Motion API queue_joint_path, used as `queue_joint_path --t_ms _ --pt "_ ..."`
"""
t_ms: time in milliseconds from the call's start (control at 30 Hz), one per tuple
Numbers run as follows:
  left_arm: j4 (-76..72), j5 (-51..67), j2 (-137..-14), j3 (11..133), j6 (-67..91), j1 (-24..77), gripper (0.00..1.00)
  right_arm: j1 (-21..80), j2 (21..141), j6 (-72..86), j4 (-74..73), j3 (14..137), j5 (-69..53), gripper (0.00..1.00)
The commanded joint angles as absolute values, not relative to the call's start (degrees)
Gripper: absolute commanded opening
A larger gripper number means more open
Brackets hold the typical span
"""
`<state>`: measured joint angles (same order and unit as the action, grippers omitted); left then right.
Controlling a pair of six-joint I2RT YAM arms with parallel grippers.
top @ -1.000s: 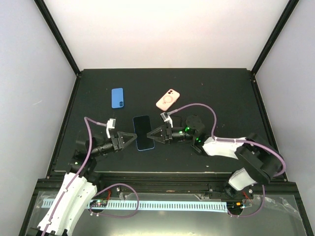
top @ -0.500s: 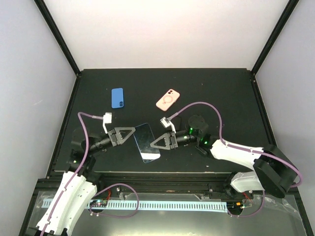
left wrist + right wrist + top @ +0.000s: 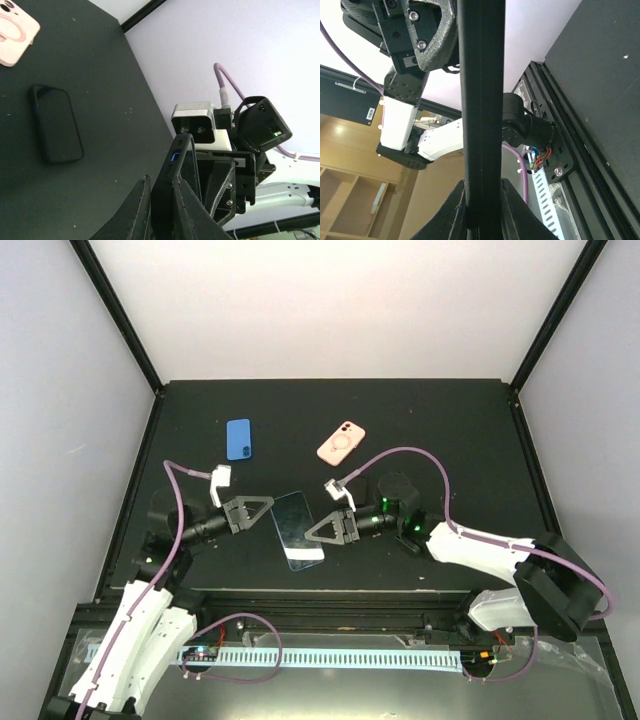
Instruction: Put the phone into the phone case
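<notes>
The phone [image 3: 296, 528], a dark slab with a glossy screen, hangs tilted above the table between both arms. My left gripper [image 3: 270, 512] is shut on its left edge, and the left wrist view shows the fingers pinching the phone's [image 3: 175, 170] thin side at my left gripper [image 3: 162, 200]. My right gripper [image 3: 310, 532] is shut on the opposite edge. The right wrist view has the phone [image 3: 480, 100] rising edge-on from my right gripper [image 3: 482, 200]. The pale pink phone case [image 3: 341, 443] lies ring side up behind them, also in the left wrist view [image 3: 15, 30].
A blue phone-sized thing [image 3: 238, 439] lies on the black table [image 3: 450, 440] at the back left. The left wrist view shows a dark, blue-edged slab [image 3: 57, 124] flat on the table. Black frame rails [image 3: 330, 598] run along the near edge.
The phone has come up off the table, tilted and shifted toward the near edge. My left gripper moved in and closed on its left edge. The right gripper kept its grip.
</notes>
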<state>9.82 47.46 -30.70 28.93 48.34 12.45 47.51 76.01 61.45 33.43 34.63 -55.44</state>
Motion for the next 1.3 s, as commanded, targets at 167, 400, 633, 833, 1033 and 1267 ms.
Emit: queue_joint_path --t_ms 167,400,633,833,1033,1267 --pt "18.8 46.0 -31.7 37.3 40.2 12.3 0.42 47.7 75.3 57.9 28.5 37.8 -51.2 0.15" --pt "17.1 45.1 -28.4 33.2 43.3 12.3 0.69 47.7 73.4 60.8 33.0 36.9 -49.1 0.14" --pt "15.2 46.3 -30.9 30.7 44.4 12.3 0.72 47.7 75.6 66.7 41.6 36.7 -50.5 0.14" --pt "10.5 48.7 -32.7 30.5 45.4 12.3 0.55 47.7 76.7 67.1 42.3 36.4 -51.5 0.14" --pt "9.8 45.4 -33.7 31.2 41.4 12.3 0.24 47.7 77.4 60.8 32.9 36.9 -51.9 0.14" --pt "16.8 42.3 -35.1 34.5 32.0 13.1 0.02 47.8 78.5 58.4 27.7 37.9 -51.0 0.14"
